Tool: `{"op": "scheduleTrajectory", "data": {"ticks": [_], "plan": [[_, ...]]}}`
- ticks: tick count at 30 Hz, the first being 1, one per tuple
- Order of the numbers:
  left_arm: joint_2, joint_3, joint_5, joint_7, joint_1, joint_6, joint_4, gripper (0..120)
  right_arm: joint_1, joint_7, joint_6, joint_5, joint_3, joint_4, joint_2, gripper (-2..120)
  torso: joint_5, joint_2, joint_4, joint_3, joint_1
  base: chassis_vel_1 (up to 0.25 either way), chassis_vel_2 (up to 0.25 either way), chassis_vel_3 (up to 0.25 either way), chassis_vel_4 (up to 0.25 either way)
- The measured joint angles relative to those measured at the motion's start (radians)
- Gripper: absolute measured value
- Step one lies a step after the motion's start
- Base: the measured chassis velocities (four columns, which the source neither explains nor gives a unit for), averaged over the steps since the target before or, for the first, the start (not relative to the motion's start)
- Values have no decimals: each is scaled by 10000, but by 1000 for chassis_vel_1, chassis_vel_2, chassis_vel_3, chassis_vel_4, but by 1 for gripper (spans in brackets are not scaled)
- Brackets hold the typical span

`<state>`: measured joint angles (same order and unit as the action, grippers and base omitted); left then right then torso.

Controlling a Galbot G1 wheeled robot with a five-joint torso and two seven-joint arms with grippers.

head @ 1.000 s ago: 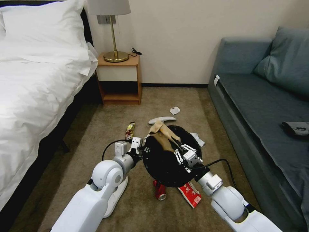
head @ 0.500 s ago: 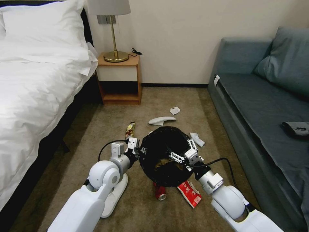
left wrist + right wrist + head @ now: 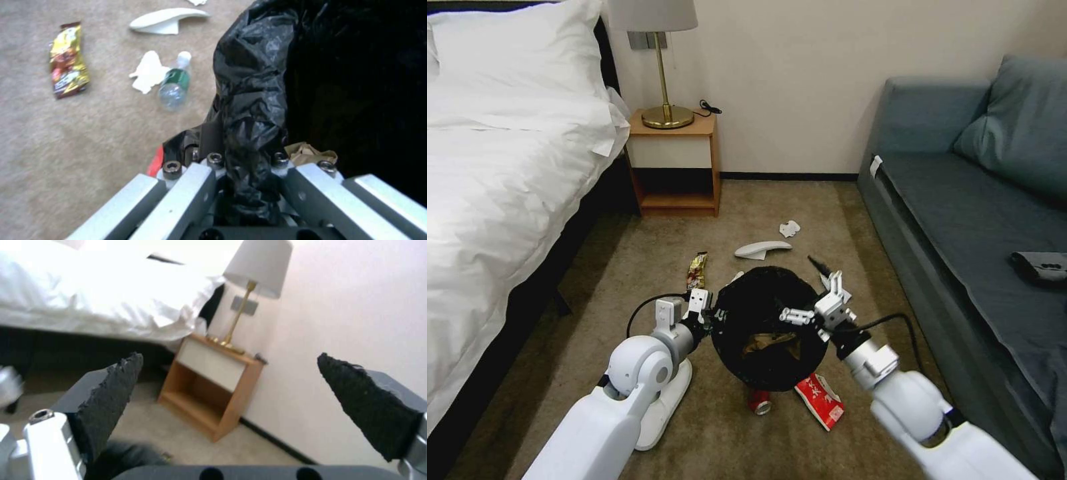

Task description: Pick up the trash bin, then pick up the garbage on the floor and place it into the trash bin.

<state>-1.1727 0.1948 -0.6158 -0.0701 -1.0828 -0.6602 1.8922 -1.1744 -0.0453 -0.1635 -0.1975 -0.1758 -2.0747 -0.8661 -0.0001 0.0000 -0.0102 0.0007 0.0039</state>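
Observation:
The trash bin (image 3: 760, 303), lined with a crinkly black bag (image 3: 262, 83), hangs tilted above the carpet. My left gripper (image 3: 706, 312) (image 3: 249, 166) is shut on its rim. Brown paper (image 3: 766, 343) (image 3: 309, 152) lies inside. My right gripper (image 3: 810, 293) (image 3: 236, 386) stands open and holds nothing, just above the bin's right rim, pointing toward the far wall. On the floor lie a red can (image 3: 758, 403), a red packet (image 3: 820, 400), a gold wrapper (image 3: 696, 269) (image 3: 66, 60), a small bottle (image 3: 174, 85), tissues (image 3: 789, 229) (image 3: 146, 71) and a white slipper (image 3: 762, 249) (image 3: 166, 21). A second slipper (image 3: 667, 393) sits under my left forearm.
The bed (image 3: 500, 173) runs along the left. A grey sofa (image 3: 960, 220) runs along the right, with a dark object (image 3: 1040, 265) on its seat. The wooden nightstand (image 3: 674, 167) (image 3: 213, 386) with a lamp (image 3: 657, 60) stands at the far wall. Open carpet lies between bed and litter.
My right gripper let go of the brown paper, which dropped into the bin. It then rose out of the bin's mouth toward the right rim, still open. The bin shifted slightly left.

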Motion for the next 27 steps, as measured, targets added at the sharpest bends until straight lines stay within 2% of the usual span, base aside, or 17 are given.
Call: {"op": "scheduleTrajectory", "data": {"ticks": [5,6,7,9,10,12,13,14,19,21,22,24,25,26,27], "plan": [[30,218,252,9,-183,9,-84,2,77,-103,98,-311,-384,-396,326,100,0,0,-1,0,0,0,0,0,0],[30,537,411,16,-442,36,-22,2,40,-156,99,-360,-525,-418,365,100,-3,0,-5,0,0,0,0,0,0],[30,537,411,16,-442,36,-22,2,40,-156,99,-360,-525,-418,365,100,-3,0,-5,0,0,0,0,0,0],[31,1059,585,24,-860,107,252,2,-90,-183,37,-331,-559,-190,210,100,2,0,2,0,0,0,0,0,0],[31,1059,585,24,-860,107,252,2,-90,-183,37,-331,-559,-190,210,100,2,0,2,0,0,0,0,0,0],[91,1576,699,28,-1240,193,668,2,-354,-232,-102,-142,-568,269,-145,100,0,0,3,-1,-1,0,0,0,0],[91,1576,699,28,-1240,193,668,2,-354,-232,-102,-142,-568,269,-145,100,0,0,3,-1,-1,0,0,0,0],[134,1934,735,40,-1447,226,957,2,-427,-283,-167,-32,-555,632,-404,100,4,0,0,-1,-1,0,0,0,0],[160,2340,767,48,-1612,253,1255,2,-431,-393,-200,31,-491,1041,-716,100,0,0,-3,-1,-1,0,0,0,0],[161,2839,820,48,-1715,283,1543,2,-333,-617,-196,48,-378,1498,-1070,100,3,0,0,0,0,0,0,0,0],[161,2839,820,48,-1715,283,1543,2,-333,-617,-196,48,-378,1498,-1070,100,3,0,0,0,0,0,0,0,0],[110,3686,837,-9,-1754,294,1901,2,-189,-976,-69,-28,-319,2013,-1496,100,0,0,2,0,0,0,0,0,0],[110,3686,837,-9,-1754,294,1901,2,-189,-976,-69,-28,-319,2013,-1496,100,0,0,2,0,0,0,0,0,0],[70,4112,804,-18,-1754,298,2047,2,-162,-1110,-7,-103,-314,2260,-1650,100,-1,0,2,-1,-1,0,0,0,0],[70,4112,804,-18,-1754,298,2047,2,-162,-1110,-7,-103,-314,2260,-1650,100,-1,0,2,-1,-1,0,0,0,0]]}}
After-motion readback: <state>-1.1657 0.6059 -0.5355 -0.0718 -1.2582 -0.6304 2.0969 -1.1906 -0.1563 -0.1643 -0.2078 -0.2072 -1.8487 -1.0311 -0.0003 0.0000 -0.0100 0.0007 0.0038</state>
